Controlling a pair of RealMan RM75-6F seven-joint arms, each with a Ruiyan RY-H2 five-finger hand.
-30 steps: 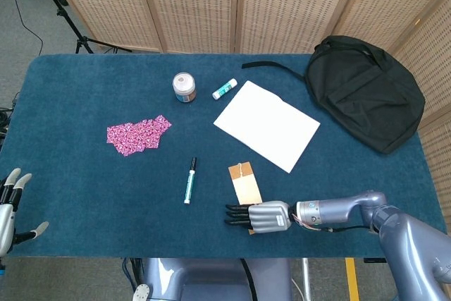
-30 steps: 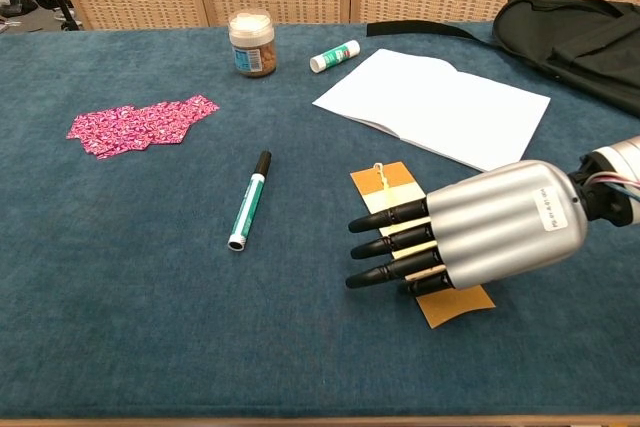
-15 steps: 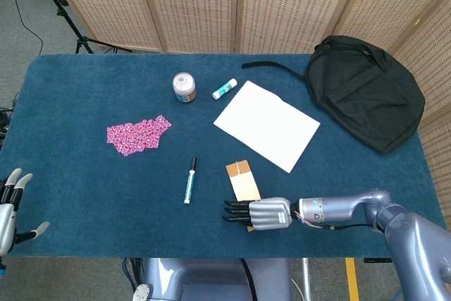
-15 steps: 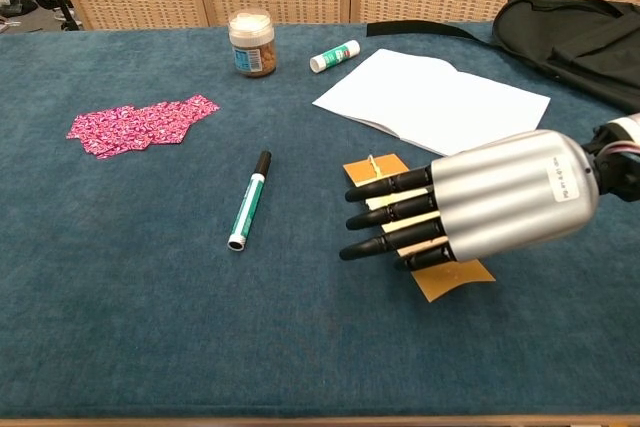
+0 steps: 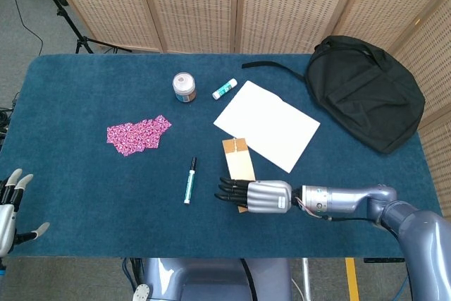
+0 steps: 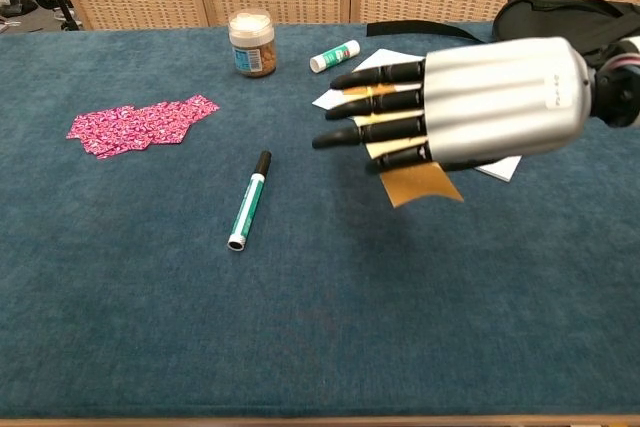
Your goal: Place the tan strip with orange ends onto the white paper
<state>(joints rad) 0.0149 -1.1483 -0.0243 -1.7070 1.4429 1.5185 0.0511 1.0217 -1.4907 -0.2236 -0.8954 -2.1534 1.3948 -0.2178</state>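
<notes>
The tan strip with orange ends [image 5: 238, 160] is off the table, held by my right hand [image 5: 257, 197] with the fingers stretched out over it. In the chest view the right hand [image 6: 490, 97] hangs above the cloth, and one orange end of the strip [image 6: 418, 185] sticks out below the fingers. The strip's far end reaches the near-left edge of the white paper [image 5: 266, 125]. The hand hides most of the paper [image 6: 385, 56] in the chest view. My left hand [image 5: 10, 206] is at the table's front left corner, fingers apart, holding nothing.
A green marker [image 5: 189, 180] lies left of the hand. Pink patterned cloth [image 5: 138, 134] sits further left. A jar [image 5: 184, 87] and a glue stick [image 5: 225, 89] stand left of the paper. A black backpack [image 5: 366, 89] fills the back right.
My right hand has risen from the table with the strip and carried it away from the front edge, toward the white paper. The left hand has stayed put.
</notes>
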